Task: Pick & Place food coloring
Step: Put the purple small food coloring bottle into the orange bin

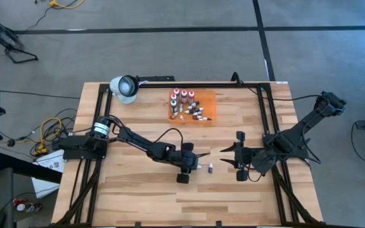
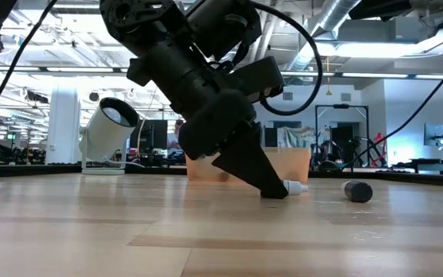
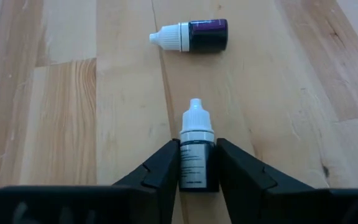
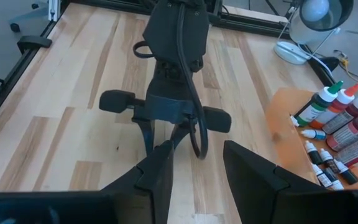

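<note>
Landmark: the orange bin (image 1: 192, 106), in which most of the food coloring bottles (image 1: 185, 105) are stood or laid, so it is judged to be the collecting place.
Left gripper (image 3: 197, 171): set low on the table, well short of the bin; its fingers are closed against a dark dropper bottle (image 3: 196, 152), judged a grip for lifting.
Second dropper (image 3: 191, 35): left lying just beyond the held one, also outside the bin.
Right gripper (image 4: 194, 168): held apart from the bin, fingers parted, nothing between them, waiting.

White-capped dark dropper (image 3: 197, 155), purple dropper (image 3: 191, 35), orange bin (image 1: 194, 105), pale wood table (image 1: 138, 202).
</note>
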